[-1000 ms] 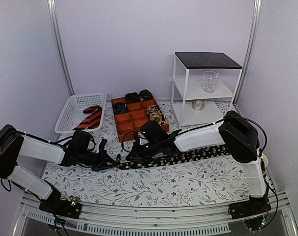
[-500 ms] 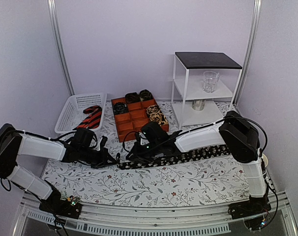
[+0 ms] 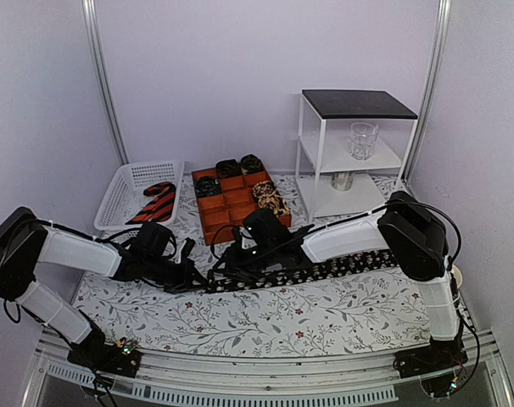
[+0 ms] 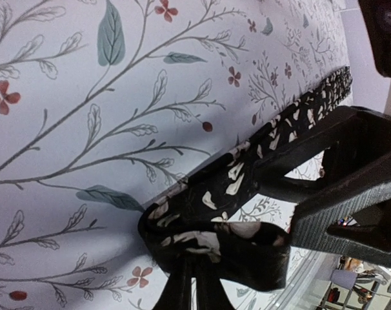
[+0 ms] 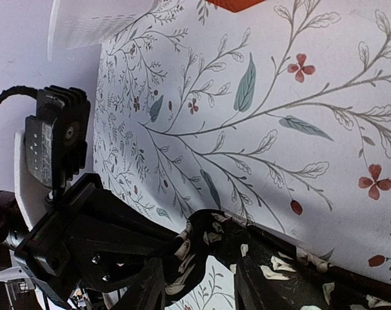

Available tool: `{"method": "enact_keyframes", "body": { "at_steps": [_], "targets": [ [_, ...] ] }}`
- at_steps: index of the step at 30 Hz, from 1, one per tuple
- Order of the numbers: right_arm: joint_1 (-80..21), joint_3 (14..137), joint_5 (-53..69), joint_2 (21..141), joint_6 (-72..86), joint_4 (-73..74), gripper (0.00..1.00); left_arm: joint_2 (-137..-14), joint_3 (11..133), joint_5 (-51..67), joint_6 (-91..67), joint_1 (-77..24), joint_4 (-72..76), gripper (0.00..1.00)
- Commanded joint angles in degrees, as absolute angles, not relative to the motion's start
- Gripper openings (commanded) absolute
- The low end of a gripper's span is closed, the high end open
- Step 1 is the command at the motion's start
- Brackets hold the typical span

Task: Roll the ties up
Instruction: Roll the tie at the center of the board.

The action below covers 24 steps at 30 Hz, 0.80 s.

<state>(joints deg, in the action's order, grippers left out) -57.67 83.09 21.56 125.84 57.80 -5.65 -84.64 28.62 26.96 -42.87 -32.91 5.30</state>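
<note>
The patterned tie lies stretched across the counter, its folded end pinched in the left gripper. The right gripper is spread (1 finger each side); the fold should be held tight and square for rolling.

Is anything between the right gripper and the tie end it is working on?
Nothing visible does. The right gripper hangs open directly over the folded end of the tie, with a finger on either side of it. The only other thing close by is the left gripper, shut on that same fold from the opposite side.
</note>
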Motion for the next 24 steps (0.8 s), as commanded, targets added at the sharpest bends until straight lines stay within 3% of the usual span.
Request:
{"method": "enact_keyframes", "body": {
  "at_steps": [1, 24],
  "targets": [
    [-57.43, 84.23, 21.91, 123.94, 58.35, -6.94, 0.38, -85.38, 30.3, 27.45, -41.77, -34.01, 6.68, 0.04],
    [-57.65, 78.5, 17.4, 118.99, 56.85, -7.82, 0.52, -87.12, 31.62, 26.28, -41.26, -34.93, 6.24, 0.04]
  ]
}}
